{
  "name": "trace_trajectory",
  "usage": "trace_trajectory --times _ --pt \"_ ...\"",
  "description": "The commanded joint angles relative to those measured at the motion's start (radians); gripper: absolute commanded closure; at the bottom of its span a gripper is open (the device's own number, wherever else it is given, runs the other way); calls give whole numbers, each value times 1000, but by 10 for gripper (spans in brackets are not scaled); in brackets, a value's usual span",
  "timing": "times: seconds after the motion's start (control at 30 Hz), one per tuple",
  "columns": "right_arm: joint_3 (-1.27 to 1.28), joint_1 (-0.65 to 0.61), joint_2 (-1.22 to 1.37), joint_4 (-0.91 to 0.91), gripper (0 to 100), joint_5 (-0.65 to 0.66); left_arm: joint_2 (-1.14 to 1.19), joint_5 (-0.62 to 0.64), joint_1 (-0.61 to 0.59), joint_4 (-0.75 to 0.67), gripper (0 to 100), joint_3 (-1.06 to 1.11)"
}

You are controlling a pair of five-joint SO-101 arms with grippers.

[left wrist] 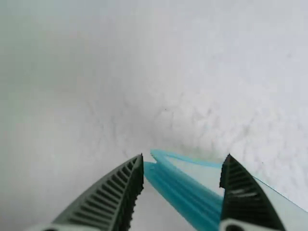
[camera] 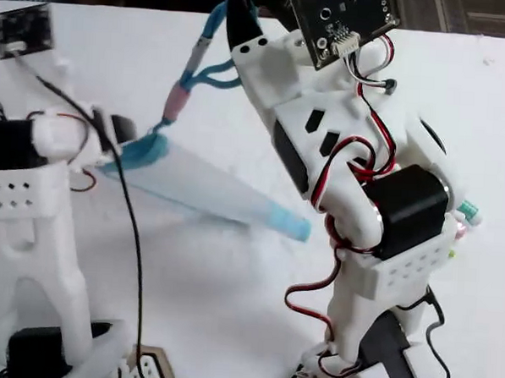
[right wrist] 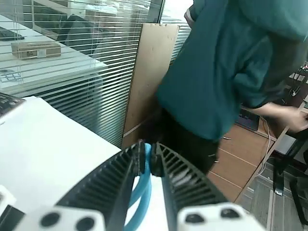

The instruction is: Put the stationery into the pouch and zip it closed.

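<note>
The translucent pouch (camera: 210, 191) with blue edges lies slanted across the middle of the white table. A blue strap (camera: 212, 28) with a pink joint (camera: 174, 103) runs up from its far corner. My right gripper (camera: 237, 23) is raised at the table's far side and is shut on that strap (right wrist: 146, 166). My left gripper (left wrist: 183, 180) is at the pouch's strap-end corner, fingers apart, with the blue pouch edge (left wrist: 185, 190) lying between them. A bit of teal and pink stationery (camera: 470, 214) peeks out behind the right arm's body.
The right arm's body (camera: 387, 213) with red and black wires stands at the near right of the white table (camera: 229, 306). The left arm's base (camera: 29, 253) takes up the near left. A person in a green top (right wrist: 226, 72) stands beyond the table.
</note>
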Motion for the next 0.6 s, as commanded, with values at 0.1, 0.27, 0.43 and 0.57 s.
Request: trace_trajectory --times 0.1,0.27,0.43,0.57 --pt "-21 137 -2 -2 982 40 -122 8 -99 71 732 -299" --pt "-41 185 -15 -5 982 49 -326 8 -128 68 732 -419" --pt "-127 143 -21 -113 982 49 -478 8 -128 41 732 -416" --pt "-146 65 -19 -260 982 49 -522 6 -128 48 732 -414"
